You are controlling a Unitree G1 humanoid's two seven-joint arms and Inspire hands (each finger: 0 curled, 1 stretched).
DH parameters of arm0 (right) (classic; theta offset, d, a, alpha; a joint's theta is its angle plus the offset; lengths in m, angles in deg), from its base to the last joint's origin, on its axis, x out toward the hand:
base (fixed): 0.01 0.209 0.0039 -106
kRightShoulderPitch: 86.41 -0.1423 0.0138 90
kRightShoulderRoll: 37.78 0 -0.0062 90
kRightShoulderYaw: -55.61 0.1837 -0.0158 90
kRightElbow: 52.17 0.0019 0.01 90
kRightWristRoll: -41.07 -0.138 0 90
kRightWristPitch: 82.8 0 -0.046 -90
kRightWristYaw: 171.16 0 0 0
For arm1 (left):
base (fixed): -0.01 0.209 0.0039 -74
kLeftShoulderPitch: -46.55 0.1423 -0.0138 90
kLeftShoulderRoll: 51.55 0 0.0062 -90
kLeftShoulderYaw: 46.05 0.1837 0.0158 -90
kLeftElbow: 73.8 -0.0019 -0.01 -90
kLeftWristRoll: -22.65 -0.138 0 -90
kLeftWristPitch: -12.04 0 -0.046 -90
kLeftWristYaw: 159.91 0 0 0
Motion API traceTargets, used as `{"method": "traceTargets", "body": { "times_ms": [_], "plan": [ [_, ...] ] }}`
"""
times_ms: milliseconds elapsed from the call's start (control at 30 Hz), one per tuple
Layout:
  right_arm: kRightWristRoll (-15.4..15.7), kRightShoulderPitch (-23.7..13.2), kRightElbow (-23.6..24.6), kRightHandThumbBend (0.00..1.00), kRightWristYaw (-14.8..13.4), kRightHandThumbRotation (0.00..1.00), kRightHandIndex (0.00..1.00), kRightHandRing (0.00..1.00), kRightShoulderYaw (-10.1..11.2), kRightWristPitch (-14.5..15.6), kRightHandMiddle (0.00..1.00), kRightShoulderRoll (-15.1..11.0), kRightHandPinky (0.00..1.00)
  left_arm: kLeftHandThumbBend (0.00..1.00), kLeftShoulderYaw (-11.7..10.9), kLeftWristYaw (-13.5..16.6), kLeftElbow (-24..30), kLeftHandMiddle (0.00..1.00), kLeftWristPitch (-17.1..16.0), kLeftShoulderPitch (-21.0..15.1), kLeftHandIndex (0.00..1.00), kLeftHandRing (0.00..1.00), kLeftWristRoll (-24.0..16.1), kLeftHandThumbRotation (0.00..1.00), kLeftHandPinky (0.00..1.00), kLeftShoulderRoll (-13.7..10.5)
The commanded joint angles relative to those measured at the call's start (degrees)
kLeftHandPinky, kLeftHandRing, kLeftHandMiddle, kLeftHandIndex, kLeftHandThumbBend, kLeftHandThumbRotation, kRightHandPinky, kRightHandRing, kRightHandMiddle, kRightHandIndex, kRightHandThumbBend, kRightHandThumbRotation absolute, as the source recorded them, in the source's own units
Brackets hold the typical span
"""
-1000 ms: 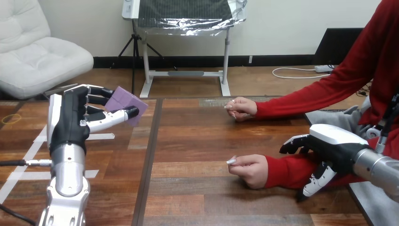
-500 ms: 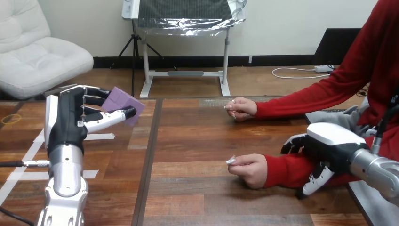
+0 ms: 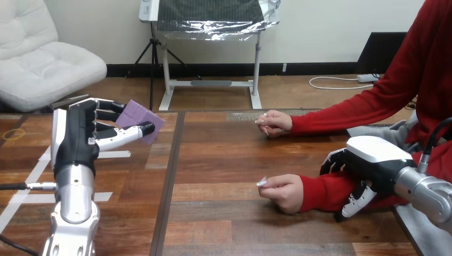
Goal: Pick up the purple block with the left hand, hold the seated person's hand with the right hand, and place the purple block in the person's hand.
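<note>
At nine o'clock over the worktop (image 3: 224,160), left hand (image 3: 80,138) pinches purple block (image 3: 139,118) by one edge; may slip. Centre, person's nearer hand (image 3: 282,193) lies fisted: no palm to receive. At three o'clock, right hand (image 3: 368,160) sits over red sleeve (image 3: 322,193); grip cannot be told.

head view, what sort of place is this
Probably a robot test bench for handovers: a brown wooden plank table with white tape marks, the robot's left hand pinching a flat purple block in its fingers, and a seated person's nearer hand resting on it.
</note>
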State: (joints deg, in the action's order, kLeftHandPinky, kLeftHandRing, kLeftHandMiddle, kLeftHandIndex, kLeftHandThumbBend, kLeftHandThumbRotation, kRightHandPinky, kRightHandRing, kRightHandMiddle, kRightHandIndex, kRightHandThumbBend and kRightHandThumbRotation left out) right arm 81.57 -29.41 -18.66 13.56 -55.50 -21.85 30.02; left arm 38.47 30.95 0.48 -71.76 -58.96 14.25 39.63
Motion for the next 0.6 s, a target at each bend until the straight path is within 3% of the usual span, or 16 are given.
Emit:
{"method": "traceTargets", "body": {
  "times_ms": [0,567],
  "plan": [
    [-0.03,-4.03,-1.34,0.95,-1.41,0.16,0.67,0.64,-0.97,-0.87,0.67,1.5,0.56,0.63,-0.3,-0.07,3.49,0.42,-1.32,-1.46,0.46,0.38,-0.21,0.0,0.33,0.09],
    [-0.68,-4.15,-2.6,0.85,-1.94,0.25,0.6,0.58,-1.49,-0.55,0.59,2.3,0.51,0.63,0.14,0.01,3.83,0.42,-0.7,-1.28,0.46,0.38,-1.23,0.0,0.33,-0.08]
  ]
}}
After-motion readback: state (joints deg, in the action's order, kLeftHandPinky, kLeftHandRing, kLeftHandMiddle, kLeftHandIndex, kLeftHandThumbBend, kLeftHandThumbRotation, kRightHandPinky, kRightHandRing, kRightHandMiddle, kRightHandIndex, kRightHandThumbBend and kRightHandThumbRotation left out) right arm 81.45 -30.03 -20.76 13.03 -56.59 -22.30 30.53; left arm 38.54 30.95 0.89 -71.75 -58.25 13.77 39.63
